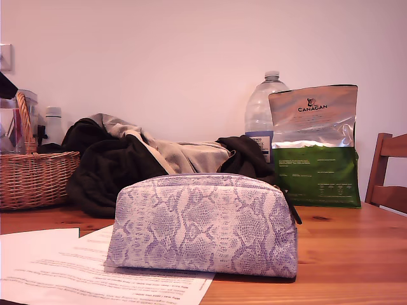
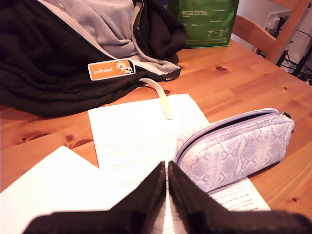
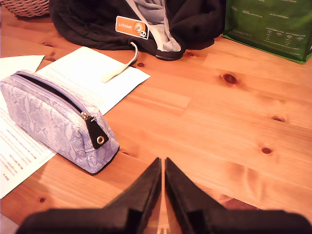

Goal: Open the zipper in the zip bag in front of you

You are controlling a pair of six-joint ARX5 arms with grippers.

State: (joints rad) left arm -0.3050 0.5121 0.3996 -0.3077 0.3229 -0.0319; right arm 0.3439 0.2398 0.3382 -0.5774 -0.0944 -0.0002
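Both wrist views are showing the zipper (image 3: 53, 90), hidden in the exterior view; my first pincer (image 2: 167, 168) and second pincer (image 3: 162, 163) are sitting closed, empty.

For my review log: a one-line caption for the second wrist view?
Shut end effector above wooden table, beside zipped snakeskin pouch.

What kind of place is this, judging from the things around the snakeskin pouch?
Most likely a home, probably a dining table in a lived-in room. The zip bag stands on a knotty wooden table, with a wicker basket, a heap of jackets, a Canagan foil bag and a wooden chair nearby.
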